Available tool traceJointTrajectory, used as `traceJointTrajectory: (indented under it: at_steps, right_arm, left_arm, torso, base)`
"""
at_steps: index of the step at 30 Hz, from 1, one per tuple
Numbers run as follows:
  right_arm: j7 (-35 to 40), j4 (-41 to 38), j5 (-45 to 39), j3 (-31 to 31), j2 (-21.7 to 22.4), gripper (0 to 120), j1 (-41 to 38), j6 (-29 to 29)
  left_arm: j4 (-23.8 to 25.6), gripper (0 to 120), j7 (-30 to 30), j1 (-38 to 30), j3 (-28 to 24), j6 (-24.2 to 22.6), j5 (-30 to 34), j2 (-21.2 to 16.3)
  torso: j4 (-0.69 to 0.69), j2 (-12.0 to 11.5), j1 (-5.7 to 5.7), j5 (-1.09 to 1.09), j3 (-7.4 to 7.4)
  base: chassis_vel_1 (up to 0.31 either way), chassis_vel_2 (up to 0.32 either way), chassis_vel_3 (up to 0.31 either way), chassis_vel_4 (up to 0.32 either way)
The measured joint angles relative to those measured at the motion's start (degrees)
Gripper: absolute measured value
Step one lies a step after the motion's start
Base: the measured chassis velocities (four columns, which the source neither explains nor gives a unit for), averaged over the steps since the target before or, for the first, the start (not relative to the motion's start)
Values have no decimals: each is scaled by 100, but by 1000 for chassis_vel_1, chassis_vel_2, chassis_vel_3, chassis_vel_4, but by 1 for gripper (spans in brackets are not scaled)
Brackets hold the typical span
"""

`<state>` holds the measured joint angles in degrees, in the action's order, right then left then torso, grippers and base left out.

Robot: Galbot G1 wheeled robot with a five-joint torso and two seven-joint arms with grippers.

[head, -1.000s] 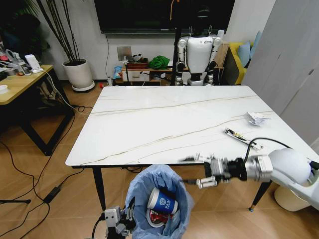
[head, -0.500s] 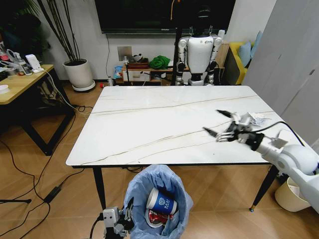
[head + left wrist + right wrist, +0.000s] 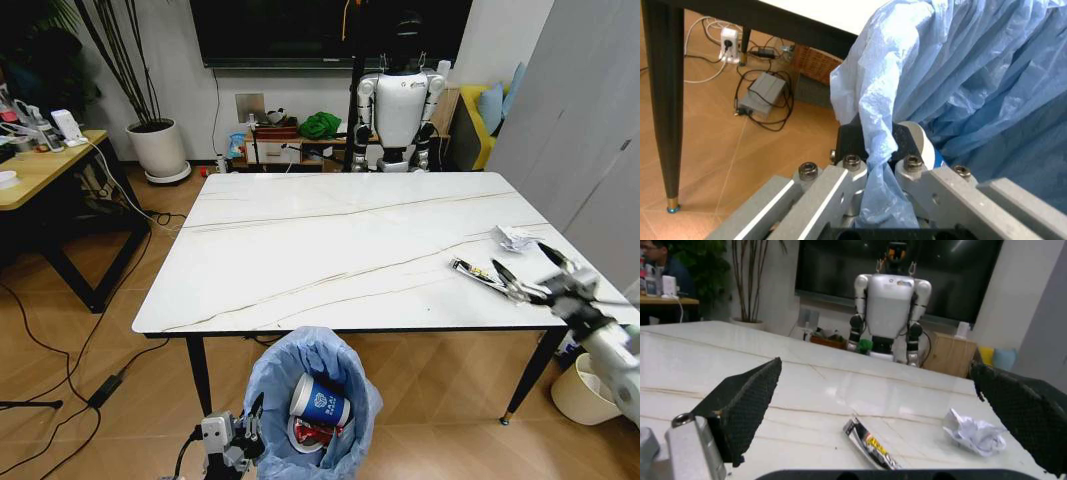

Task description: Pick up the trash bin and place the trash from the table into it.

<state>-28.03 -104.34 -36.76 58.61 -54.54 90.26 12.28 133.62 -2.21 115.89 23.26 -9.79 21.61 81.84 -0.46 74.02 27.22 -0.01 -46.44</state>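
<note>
Two scraps, long dark wrapper and crumpled white paper, lie near the table's right edge before the wide-open right gripper; left gripper pinches the trash bin's bag below the front edge.

- The floor is warm brown wood planks, with black cables trailing across it.
- A large dark screen hangs on the white back wall.
- A tall plant in a white pot stands to the left of the screen.
- A light wooden desk with black legs sits at the left, cluttered on top.
- A low shelf against the wall holds a green bundle.
- A white humanoid figure stands by the wall.
- A grey panel fills the right side.
- A cream bin stands on the floor at the right.
</note>
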Motion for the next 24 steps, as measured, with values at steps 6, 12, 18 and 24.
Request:
traceJointTrajectory:
  at_steps: [6, 12, 18, 24]
  right_arm:
    - [-282, -161, 129, 425, -680, 100, 557, 203]
    - [-228, -260, 82, 453, -1389, 100, 751, 152]
    - [118, -215, 98, 367, -1775, 100, 715, 46]
    - [159, -181, 52, 332, -1812, 100, 715, 8]
  left_arm:
    - [-6, 0, 6, 16, 30, 19, -28, 29]
    - [-9, 0, 10, 34, 36, 33, -73, 79]
    - [21, 0, 14, 70, 59, 43, -100, 102]
    - [8, 0, 15, 74, 53, 45, -123, 112]
  torso:
    - [2, 0, 0, -2, 0]
    - [0, 0, 0, 1, 0]
    - [2, 0, 1, 1, -1]
    - [2, 0, 1, 1, -1]
  base:
    - [0, 0, 0, 0]
    - [0, 0, 0, 0]
    - [0, 0, 0, 0]
    - [0, 0, 0, 0]
